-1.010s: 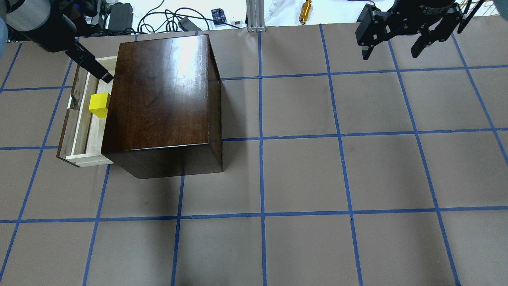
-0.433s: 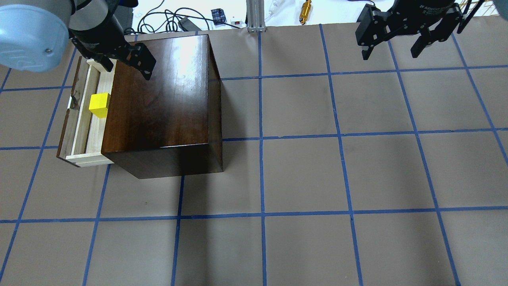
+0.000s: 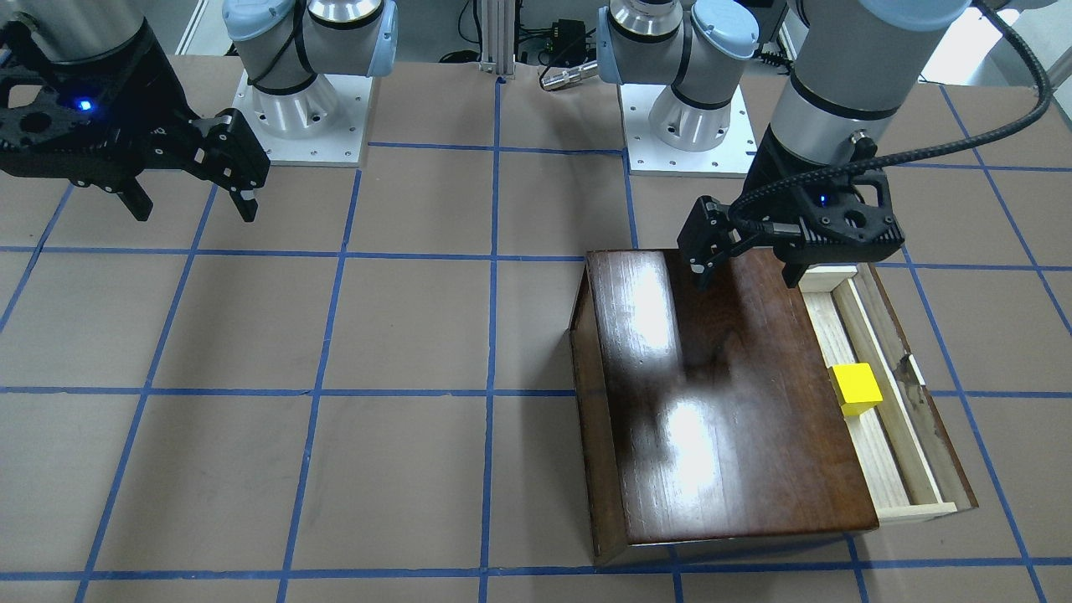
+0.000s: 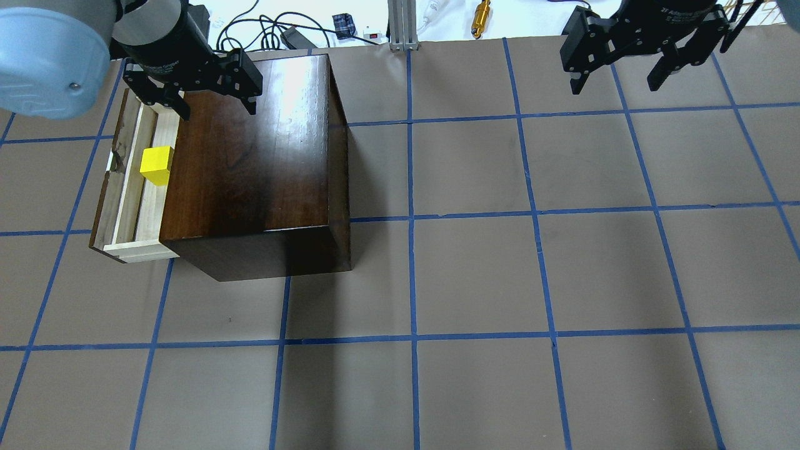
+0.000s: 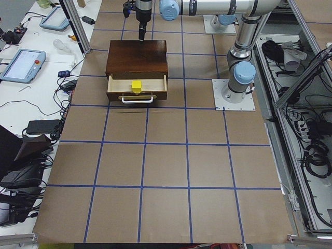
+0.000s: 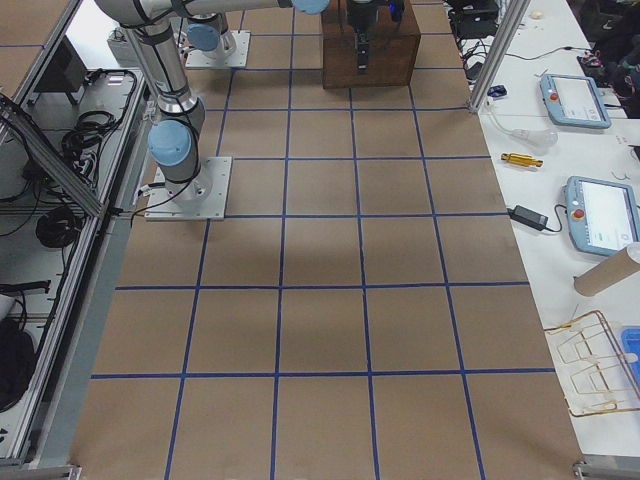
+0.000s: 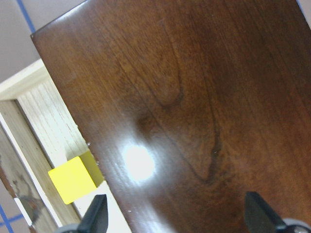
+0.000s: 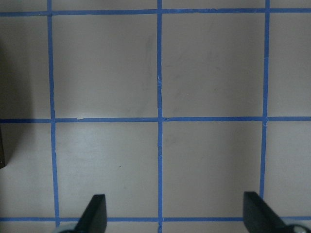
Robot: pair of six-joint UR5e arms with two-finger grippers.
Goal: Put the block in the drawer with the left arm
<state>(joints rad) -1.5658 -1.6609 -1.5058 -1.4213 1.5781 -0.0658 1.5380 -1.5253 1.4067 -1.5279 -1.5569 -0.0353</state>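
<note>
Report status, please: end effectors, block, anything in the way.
Left end effector open, empty, above the box top. Right end effector open, far aside. Block lies in the open drawer. Nothing touches the block.

The table (image 4: 475,275) is big and covered with brown paper. Blue tape lines (image 4: 412,275) cut it into squares. Past its far long edge is a white bench (image 4: 531,19). On the bench are black cables (image 4: 262,28), a silver post (image 4: 400,25) and a small gold tool (image 4: 481,17). Flat screens (image 6: 575,100) lie on that bench too. Near one corner sit a cardboard tube (image 6: 608,272) and a wire rack (image 6: 590,365). Along the other long edge, dark cables (image 5: 313,155) lie coiled inside a metal frame.
</note>
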